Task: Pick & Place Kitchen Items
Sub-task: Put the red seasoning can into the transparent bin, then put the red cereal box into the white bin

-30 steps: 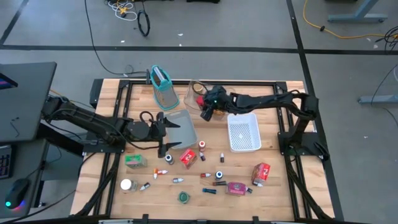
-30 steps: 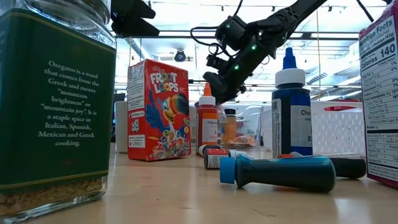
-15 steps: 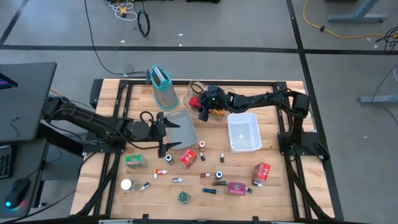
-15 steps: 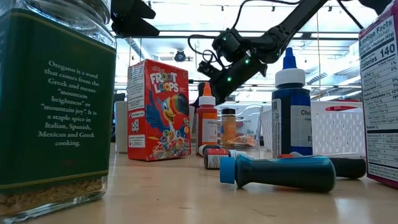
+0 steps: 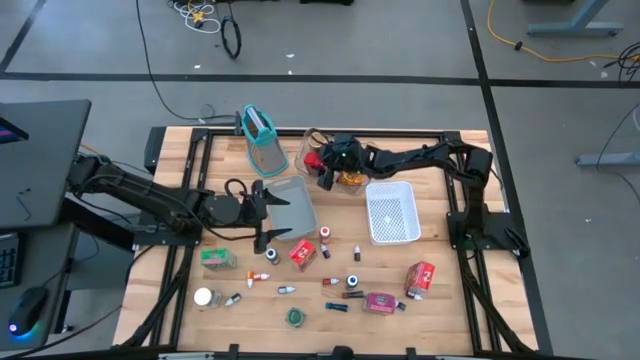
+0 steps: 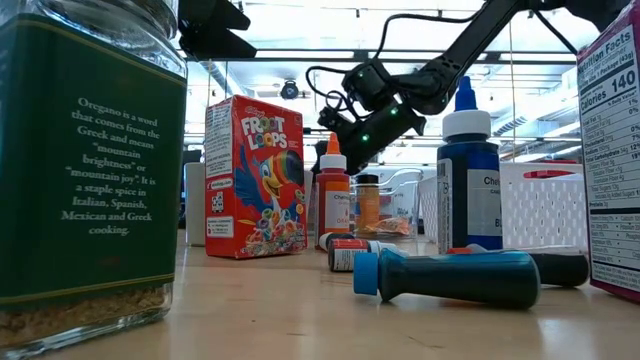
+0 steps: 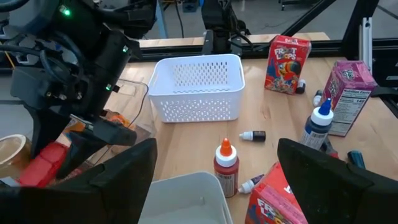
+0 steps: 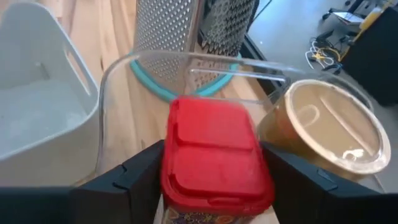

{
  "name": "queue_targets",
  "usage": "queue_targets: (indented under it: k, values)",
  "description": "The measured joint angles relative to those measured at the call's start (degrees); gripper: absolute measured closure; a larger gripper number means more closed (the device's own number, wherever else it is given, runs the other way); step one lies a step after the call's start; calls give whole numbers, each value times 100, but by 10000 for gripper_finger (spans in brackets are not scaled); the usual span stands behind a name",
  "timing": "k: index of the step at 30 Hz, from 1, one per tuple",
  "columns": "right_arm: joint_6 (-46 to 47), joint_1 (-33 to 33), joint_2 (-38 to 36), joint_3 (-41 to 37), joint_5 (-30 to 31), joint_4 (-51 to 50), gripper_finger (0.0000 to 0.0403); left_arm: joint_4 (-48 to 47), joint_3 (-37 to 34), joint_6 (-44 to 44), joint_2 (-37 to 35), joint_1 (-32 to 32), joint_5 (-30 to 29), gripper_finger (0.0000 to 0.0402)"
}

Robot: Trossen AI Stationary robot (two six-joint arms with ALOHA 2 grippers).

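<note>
Your right tool [image 5: 322, 172] hovers over the clear bin [image 8: 118, 68] with its fingers spread either side of the red-capped jar [image 8: 214, 149] just below it, whether gripping I cannot tell, while your left tool [image 5: 268, 212] waits wide open and empty high above the tabletop [image 5: 450, 310].

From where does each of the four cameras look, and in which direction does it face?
High view: above the table, facing straight down; both arms show whole.
Low view: at table-top height, facing level across; the right arm enters from above.
Left wrist view: on the left arm, facing the white basket; its open jaws show.
Right wrist view: on the right arm, facing the red-capped jar between its jaws.
High and left wrist views share the white basket.
</note>
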Motion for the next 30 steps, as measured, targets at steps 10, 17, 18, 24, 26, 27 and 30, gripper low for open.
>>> queue_targets:
  k: [10, 17, 18, 24, 26, 27, 30]
  values:
    - [148, -36, -73, 4, -60, -36, 110, 0, 0, 2, 0, 0, -2, 60]
    - [-4, 255, -793, 4, -55, -750, 119, -3, 0, -95, 0, -1, 2, 60]
    - [51, 319, -922, 5, -55, -844, 120, 0, 0, -187, 0, 0, 10, 60]
    - [340, 810, -1595, 9, -535, -1782, 124, -3, 0, -298, 0, 0, 31, 60]
    - [343, 1021, -1682, 9, -930, -1848, 124, -7, 0, -298, 0, 0, 31, 60]
    - [343, 1126, -1696, 9, -1139, -1883, 124, -5, 0, -298, 0, 0, 35, 60]
    - [342, 1500, -1661, 9, -1723, -1858, 124, -6, 0, -298, 0, -2, 24, 60]
